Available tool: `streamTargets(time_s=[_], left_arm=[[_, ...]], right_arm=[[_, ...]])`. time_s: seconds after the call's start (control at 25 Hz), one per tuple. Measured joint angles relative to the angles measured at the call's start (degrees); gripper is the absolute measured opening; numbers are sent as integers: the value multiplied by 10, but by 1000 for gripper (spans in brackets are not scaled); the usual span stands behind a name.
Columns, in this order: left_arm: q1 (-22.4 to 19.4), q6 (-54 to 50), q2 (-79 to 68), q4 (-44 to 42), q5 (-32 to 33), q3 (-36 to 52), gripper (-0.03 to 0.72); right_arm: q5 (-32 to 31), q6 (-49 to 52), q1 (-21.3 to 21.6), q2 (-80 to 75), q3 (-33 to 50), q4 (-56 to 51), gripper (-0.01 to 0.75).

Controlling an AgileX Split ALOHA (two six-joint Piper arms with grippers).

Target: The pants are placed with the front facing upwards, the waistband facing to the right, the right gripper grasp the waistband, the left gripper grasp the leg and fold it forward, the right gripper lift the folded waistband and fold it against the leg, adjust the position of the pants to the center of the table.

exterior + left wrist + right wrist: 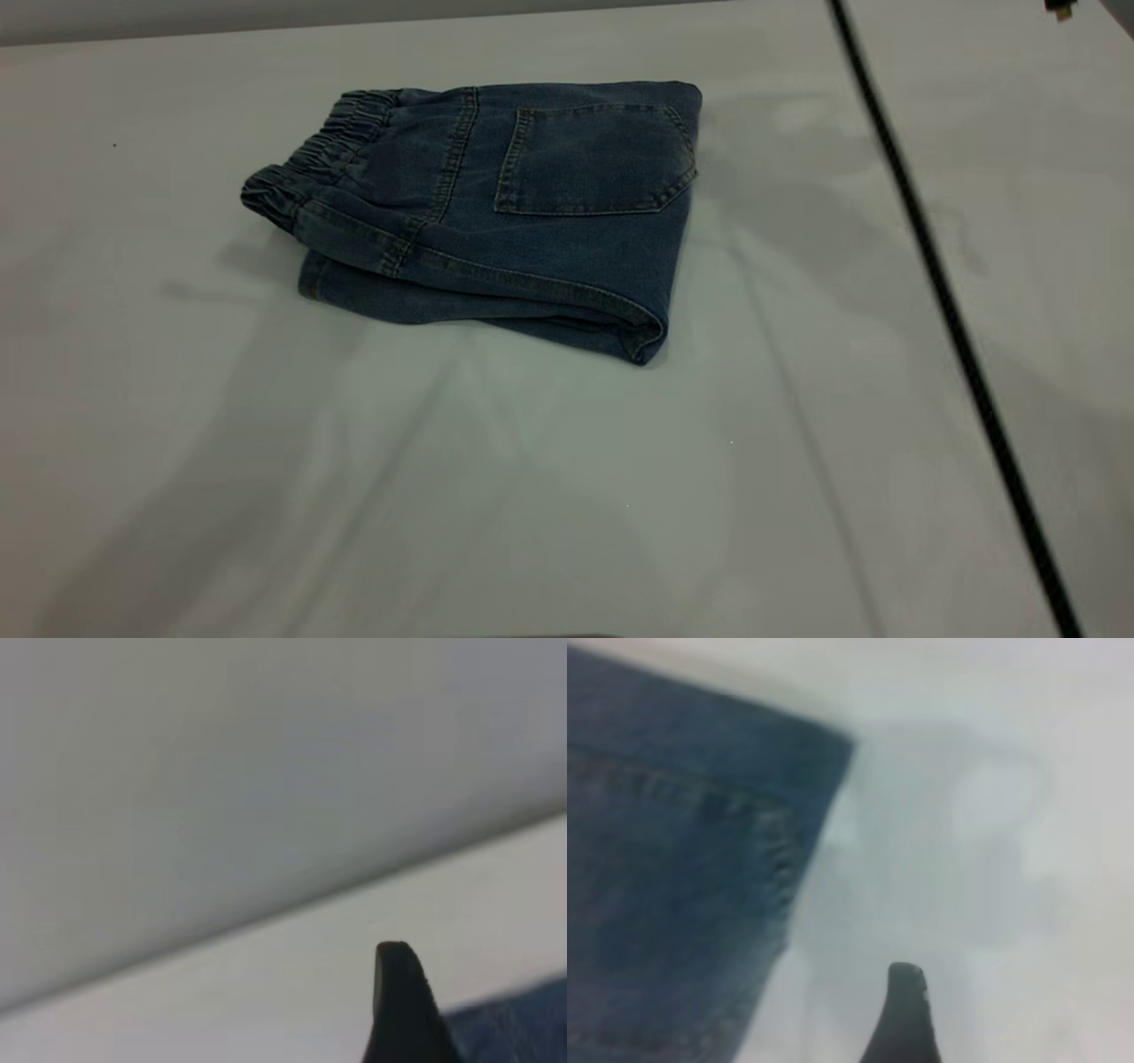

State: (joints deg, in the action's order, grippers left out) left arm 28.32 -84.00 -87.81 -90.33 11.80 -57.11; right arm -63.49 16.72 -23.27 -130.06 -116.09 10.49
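Lying folded on the white surface (567, 496), the pants (496, 213) made a compact blue bundle a little toward the far side and left of the middle in the exterior view. The back patch pocket (594, 159) faced up on the top layer, its tan stitching plain to see. The waistband (310, 164) sat gathered and ruffled along the bundle's left end, and the fold ran down the right end, where the layers turned under in a rounded corner. A seam crossed the top layer beside the pocket, and a lower layer of denim stuck out beneath the near edge.

A black cable (957, 328) ran slantwise over the right part of the surface, well apart from the pants. Soft shadows lay across the surface near and to the right of the bundle.

Neither arm showed fully in the exterior view. From the left wrist, only one dark fingertip of the left pincer (403, 1005) could be seen over the surface, with a corner of the denim just beside it; whether that pincer was released or clenched I could not tell. From the right wrist, one dark fingertip of the right pincer (904, 1019) hung over bare surface, near the folded edge of the pants and apart from it; I could not tell its state either. Nothing was visibly held by the fingertips that showed.
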Motion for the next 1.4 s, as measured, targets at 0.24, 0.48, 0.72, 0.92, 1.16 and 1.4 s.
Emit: streamTargets(time_s=[0.24, 0.48, 0.72, 0.92, 1.16, 1.4], left_arm=[[0, 11, -74, 72, -9, 1, 391], [0, -72, -88, 190, -7, 0, 391], [0, -240, -86, 202, -22, -1, 391], [-32, -354, -86, 187, -137, -1, 391], [-80, -285, -86, -31, -258, -1, 391], [-79, 56, -86, -114, -249, -1, 391]], right_arm=[[-4, 0, 16, 17, 0, 5, 510], [-11, 0, 16, 20, 0, 2, 510], [-12, 0, 16, 20, 0, 1, 510], [-36, -19, 16, 20, 0, 2, 510], [-40, -23, 16, 20, 0, 3, 510], [-40, -23, 16, 21, 0, -8, 510]])
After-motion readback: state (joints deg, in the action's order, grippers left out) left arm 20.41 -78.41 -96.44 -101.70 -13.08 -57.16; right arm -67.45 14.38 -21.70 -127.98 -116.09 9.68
